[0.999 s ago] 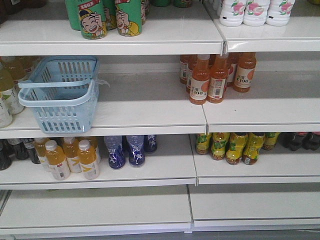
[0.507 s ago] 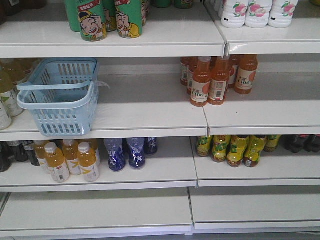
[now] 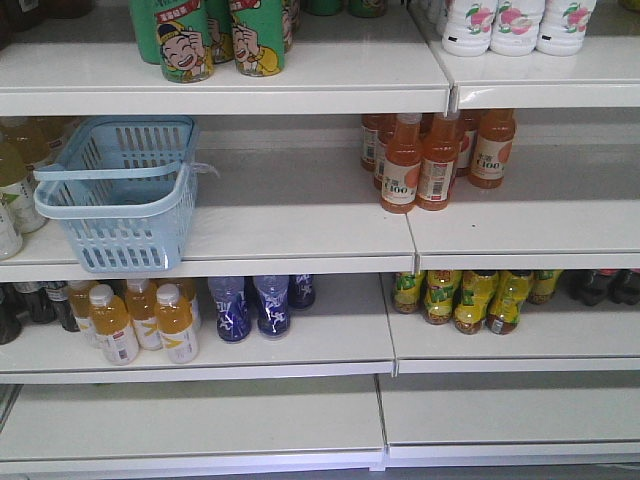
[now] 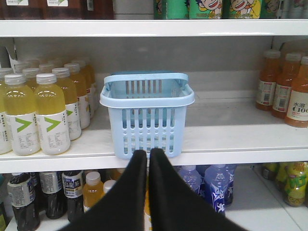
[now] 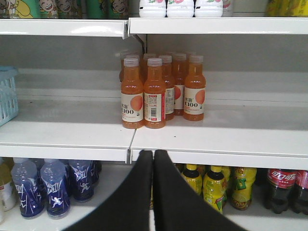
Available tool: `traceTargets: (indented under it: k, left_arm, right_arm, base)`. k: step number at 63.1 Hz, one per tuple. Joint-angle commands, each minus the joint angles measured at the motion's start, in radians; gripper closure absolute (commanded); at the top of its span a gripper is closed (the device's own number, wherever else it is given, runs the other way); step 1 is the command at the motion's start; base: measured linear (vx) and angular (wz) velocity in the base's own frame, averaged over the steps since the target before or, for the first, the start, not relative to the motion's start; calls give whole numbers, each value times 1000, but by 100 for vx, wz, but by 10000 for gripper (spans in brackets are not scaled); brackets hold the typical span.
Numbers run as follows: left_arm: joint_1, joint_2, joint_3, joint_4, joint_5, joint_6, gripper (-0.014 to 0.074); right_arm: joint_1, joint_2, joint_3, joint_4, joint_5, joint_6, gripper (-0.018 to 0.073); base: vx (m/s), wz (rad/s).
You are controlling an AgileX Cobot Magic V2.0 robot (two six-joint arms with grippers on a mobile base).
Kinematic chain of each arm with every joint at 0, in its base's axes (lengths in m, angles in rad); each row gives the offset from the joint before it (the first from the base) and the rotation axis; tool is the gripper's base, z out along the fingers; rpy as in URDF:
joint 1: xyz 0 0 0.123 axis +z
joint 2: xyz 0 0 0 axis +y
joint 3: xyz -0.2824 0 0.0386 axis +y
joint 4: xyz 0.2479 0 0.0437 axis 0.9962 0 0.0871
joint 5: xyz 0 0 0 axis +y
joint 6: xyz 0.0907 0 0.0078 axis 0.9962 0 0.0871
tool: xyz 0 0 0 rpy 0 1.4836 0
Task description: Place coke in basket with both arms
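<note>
since two seconds earlier the whole shelving had slipped a little lower in the front view, and the light blue slotted plastic basket [image 3: 130, 240] had drifted slightly left with it. over the last half second nothing visibly shifted. the basket stood upright on the middle white shelf [image 3: 300, 215].

in the left wrist view the black left claw [image 4: 148, 155] was clenched, its tips pressed together with nothing between them. the basket [image 4: 147, 100] sat straight ahead of it, just above its tips. tall bottles of yellow drink with white labels [image 4: 53, 115] stood up and to the left of that claw.

the black right claw [image 5: 154, 155] was likewise clenched on nothing. ahead of it stood a cluster of orange plastic bottles [image 5: 154, 94], with the basket's edge [image 5: 6, 96] far off to its left. the coke [image 5: 281, 185], dark bottles with red labels in white script, stood on the shelf below. it was down and well to the right of the right claw, apart from both claws.
</note>
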Motion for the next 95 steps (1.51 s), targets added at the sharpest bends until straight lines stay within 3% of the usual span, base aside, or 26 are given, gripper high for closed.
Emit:
traceTargets:
  k: [1, 66, 75, 95]
  left_arm:
    - [-3, -16, 6, 0, -74, -2, 602]
    - [-3, -16, 6, 10, -101, 1, 602]
    - [-3, -16, 1, -10, -129, -41, 602]
    - [-3, 135, -154, 9, -110, -55, 602]
  right_arm:
    - [-2, -14, 19, -3, -73, 0, 569]
    - [-2, -14, 19, -3, -73, 0, 569]
    - [-2, -14, 19, -3, -73, 0, 569]
    - [-2, -14, 19, -3, -73, 0, 569]
  base:
    - [0, 0]
    - [0, 0]
    - [0, 0]
    - [0, 0]
